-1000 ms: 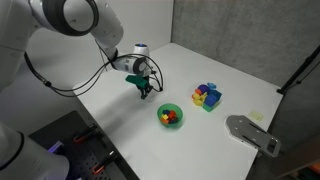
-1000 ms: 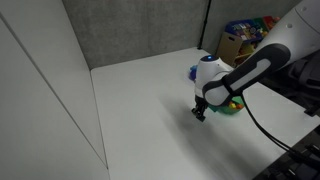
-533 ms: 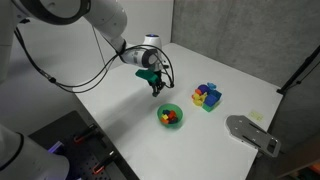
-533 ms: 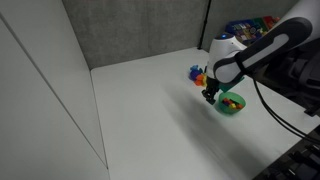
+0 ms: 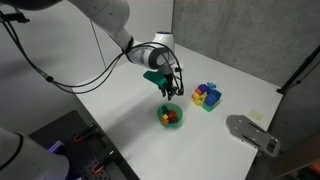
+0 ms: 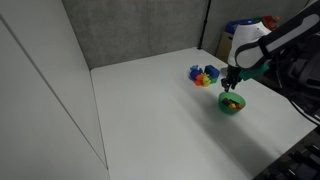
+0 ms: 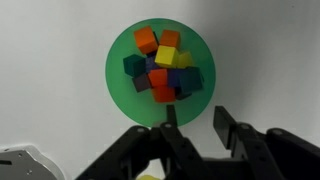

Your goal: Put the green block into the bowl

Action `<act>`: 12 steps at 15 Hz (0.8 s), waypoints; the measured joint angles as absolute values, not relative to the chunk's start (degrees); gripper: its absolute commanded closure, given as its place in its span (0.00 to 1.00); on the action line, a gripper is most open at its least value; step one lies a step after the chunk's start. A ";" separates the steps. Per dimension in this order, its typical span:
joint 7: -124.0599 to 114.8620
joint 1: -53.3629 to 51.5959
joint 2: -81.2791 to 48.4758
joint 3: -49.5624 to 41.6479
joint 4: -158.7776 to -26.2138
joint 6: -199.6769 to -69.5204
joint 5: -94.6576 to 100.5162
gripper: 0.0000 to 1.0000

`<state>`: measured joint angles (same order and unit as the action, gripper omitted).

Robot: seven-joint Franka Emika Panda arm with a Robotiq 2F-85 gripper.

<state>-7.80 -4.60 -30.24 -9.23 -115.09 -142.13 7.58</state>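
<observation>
Currently: jaws apart, nothing visible between them, poised at bowl (image 7: 118, 85) rim. Risk: lowering clips the rim, spilling blocks (image 7: 160, 65) onto worktop (image 7: 50, 60).

In both exterior views the jaws are open, with no green block between them. In the wrist view the bottom edge cuts off the jaws' base, and the dark cubes in the bowl (image 7: 118, 52) are clearly visible.
</observation>
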 measured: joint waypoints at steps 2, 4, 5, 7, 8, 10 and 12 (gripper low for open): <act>-8.33 -4.27 -28.60 -10.12 -116.48 -141.91 7.60 0.08; -8.85 -4.08 -26.72 -10.50 -117.55 -140.62 7.60 0.00; -8.89 -3.98 -25.59 -10.50 -117.94 -138.96 7.60 0.00; -8.89 -3.82 -22.99 -10.28 -118.60 -134.58 7.51 0.00; -8.89 -3.68 -21.53 -10.01 -118.84 -131.91 7.47 0.00; -8.89 -3.36 -18.58 -9.37 -119.14 -126.64 7.42 0.00; -8.89 -3.03 -15.30 -8.69 -119.57 -121.59 7.39 0.00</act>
<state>-8.89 -3.03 -15.30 -8.69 -119.57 -121.59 7.39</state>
